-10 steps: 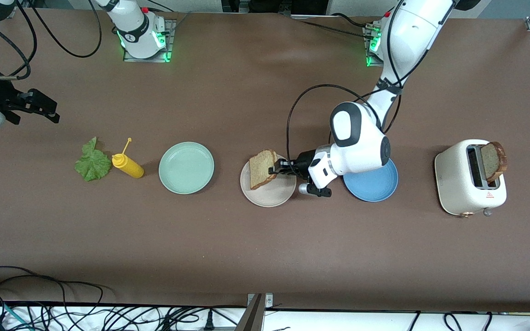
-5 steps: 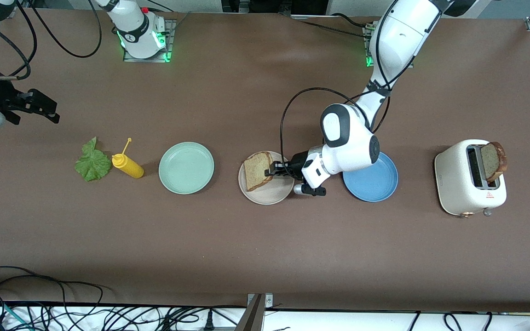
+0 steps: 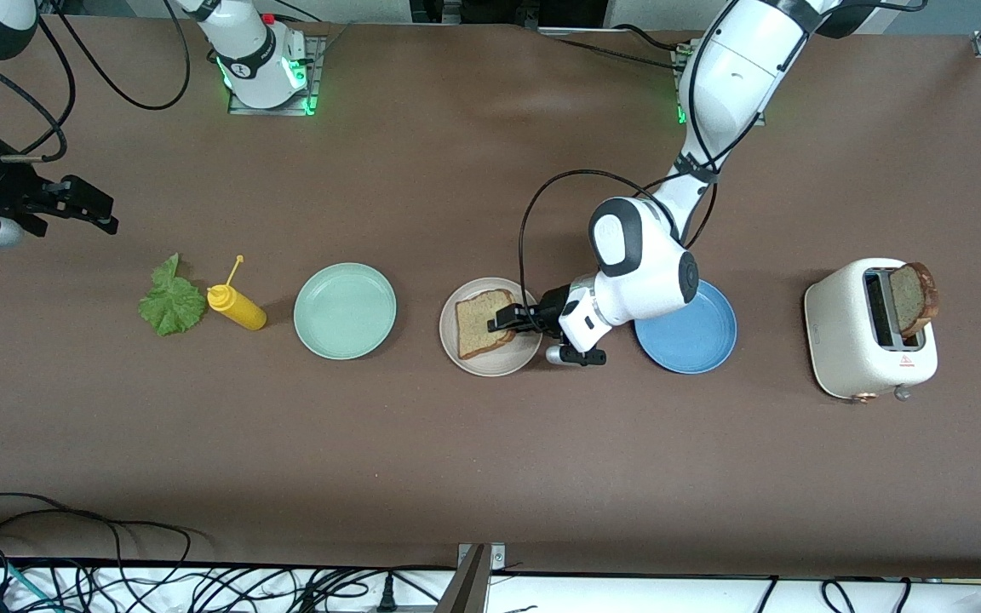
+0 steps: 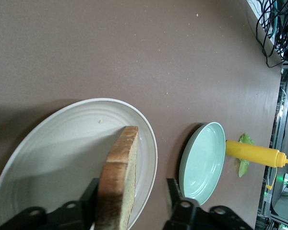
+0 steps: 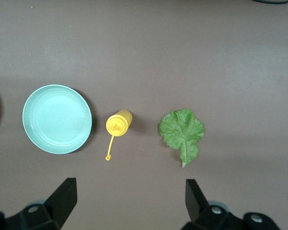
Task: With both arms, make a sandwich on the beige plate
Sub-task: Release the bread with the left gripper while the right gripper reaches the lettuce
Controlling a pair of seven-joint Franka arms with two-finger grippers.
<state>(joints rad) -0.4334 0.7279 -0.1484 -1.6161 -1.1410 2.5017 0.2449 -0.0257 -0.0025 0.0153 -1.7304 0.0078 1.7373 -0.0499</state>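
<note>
my left claw (image 3: 507,322) sits low over the beige plate (image 3: 490,363), fingers parted, released around the bread slice (image 3: 484,322) lying on the plate. my right claw (image 3: 86,207), spread wide and empty, waits above the lettuce leaf (image 3: 171,300), which lies on the desk at about five o'clock, stem pointing away from the front camera; the mustard bottle close beside it

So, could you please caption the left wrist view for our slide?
Left end effector open around a bread slice lying on the beige plate.

White arms (image 3: 639,264), black joint bands, black cables.
</note>
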